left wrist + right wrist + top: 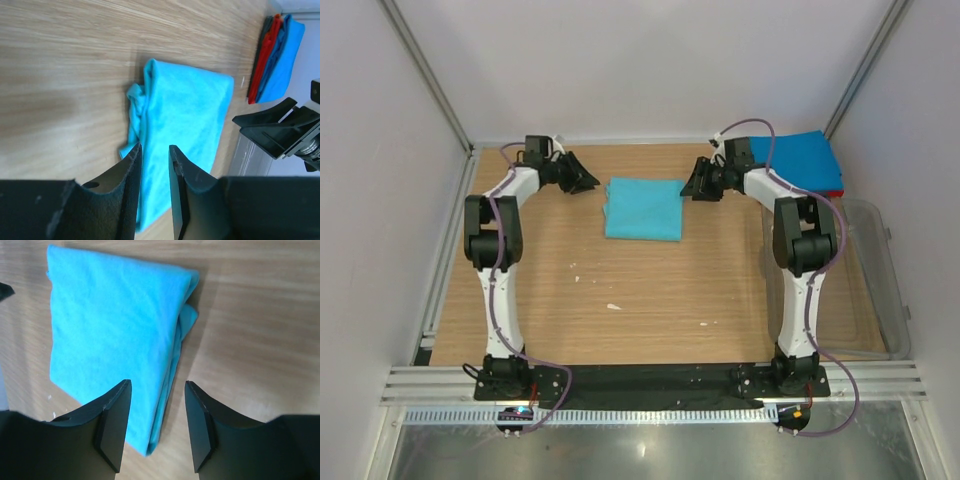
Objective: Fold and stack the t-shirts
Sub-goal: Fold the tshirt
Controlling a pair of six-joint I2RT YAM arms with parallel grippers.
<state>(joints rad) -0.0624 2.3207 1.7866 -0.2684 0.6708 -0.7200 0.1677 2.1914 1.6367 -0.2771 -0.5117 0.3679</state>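
Note:
The turquoise t-shirt [643, 208] lies folded into a rectangle on the wooden table, between my two grippers. It also shows in the left wrist view [185, 120] and the right wrist view [110, 335]. A blue folded t-shirt [798, 158] lies on a red folded one [834, 190] at the back right; this stack shows edge-on in the left wrist view [280, 55]. My left gripper [584, 180] [155, 150] hovers just left of the turquoise shirt, narrowly open and empty. My right gripper [694, 184] [157, 387] hovers over its right edge, open and empty.
A clear plastic tub [880, 290] stands along the right side, partly behind the right arm. Small white scraps [613, 306] lie on the wood nearer the front. White walls and metal frame posts enclose the table.

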